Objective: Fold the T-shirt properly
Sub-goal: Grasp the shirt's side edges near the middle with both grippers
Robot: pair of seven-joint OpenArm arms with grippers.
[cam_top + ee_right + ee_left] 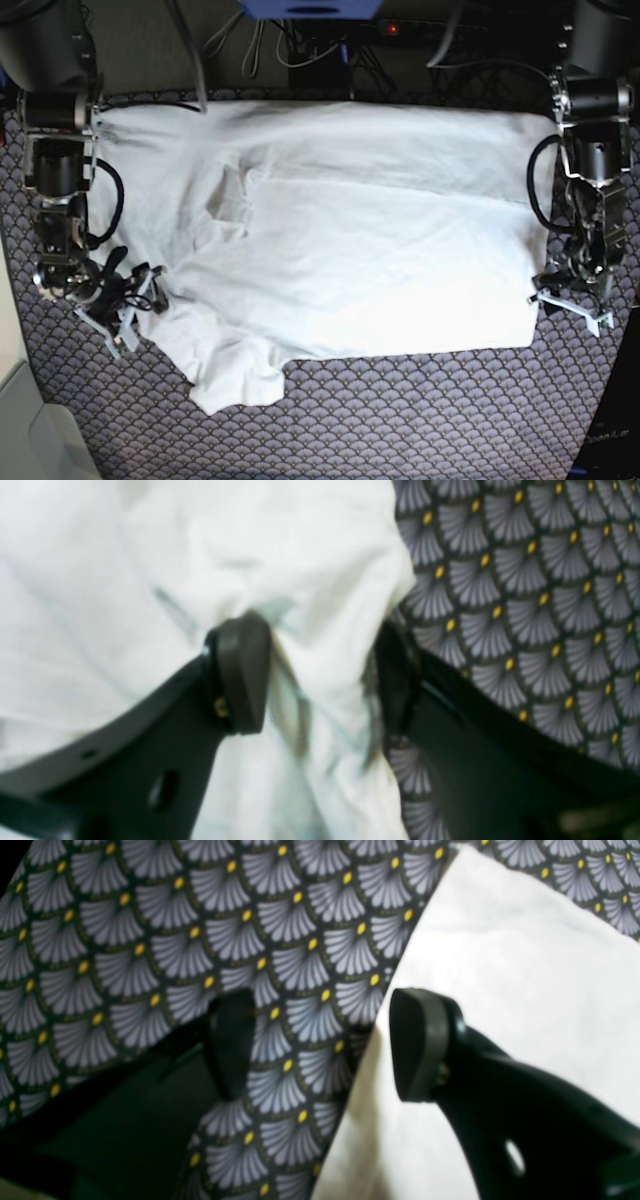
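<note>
1. Two grippers are down at opposite edges of the shirt (350,260), which lies spread on the patterned cloth (420,420). Neither has a grip, so the step in hand looks like taking hold of two edges for a fold.
2. Right gripper (320,672): its jaws stand apart with a bunched ridge of white fabric between the pads. One pad (240,672) rests on the shirt; the other sits at the shirt's edge, over the cloth. To do this well, close squarely on that ridge so every layer is caught, not only the top one. Whether the far pad is under or beside the fabric is too blurred to tell.
3. Left gripper (320,1045): released, nothing between the pads. The shirt's straight edge runs just beside the pad (420,1045) on the shirt side; the other pad is over bare cloth. It needs to shift toward the shirt so that the edge falls between the pads before closing.
4. Beyond the right gripper, a sleeve (240,385) lies crumpled toward the table's near side; lifting there risks dragging it into the fold.
5. Farther off, the body lies fairly flat, with wrinkles near the collar area (235,200). Lift both edges together and evenly.
</note>
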